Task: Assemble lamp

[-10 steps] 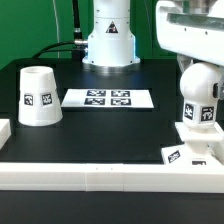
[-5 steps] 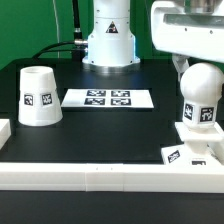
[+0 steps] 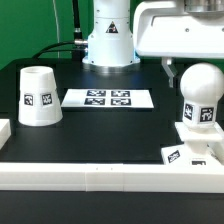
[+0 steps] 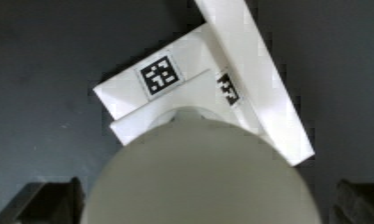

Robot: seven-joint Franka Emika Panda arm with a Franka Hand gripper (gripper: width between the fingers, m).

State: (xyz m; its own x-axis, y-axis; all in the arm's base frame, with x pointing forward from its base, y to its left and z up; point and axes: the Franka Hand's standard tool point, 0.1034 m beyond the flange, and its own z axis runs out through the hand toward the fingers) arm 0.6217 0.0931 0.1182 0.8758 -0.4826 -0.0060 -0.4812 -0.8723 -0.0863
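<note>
The white ball-shaped bulb (image 3: 200,97) stands upright on the squat white base (image 3: 190,140) at the exterior view's right. My gripper (image 3: 192,62) is around the bulb's upper part, open. In the wrist view the bulb (image 4: 202,170) fills the space between my two dark fingertips (image 4: 56,203), with a gap on each side, and the tagged base (image 4: 246,85) lies below it. The cup-like shade (image 3: 39,96) stands wide end down at the exterior view's left, apart from the other parts.
The marker board (image 3: 108,98) lies flat in the middle of the black table. A long white rail (image 3: 100,178) runs along the front edge, with a white block (image 3: 4,131) at the left. The robot's base (image 3: 108,40) stands behind.
The gripper has opened wider around the bulb. The bulb, base and shade have not moved.
</note>
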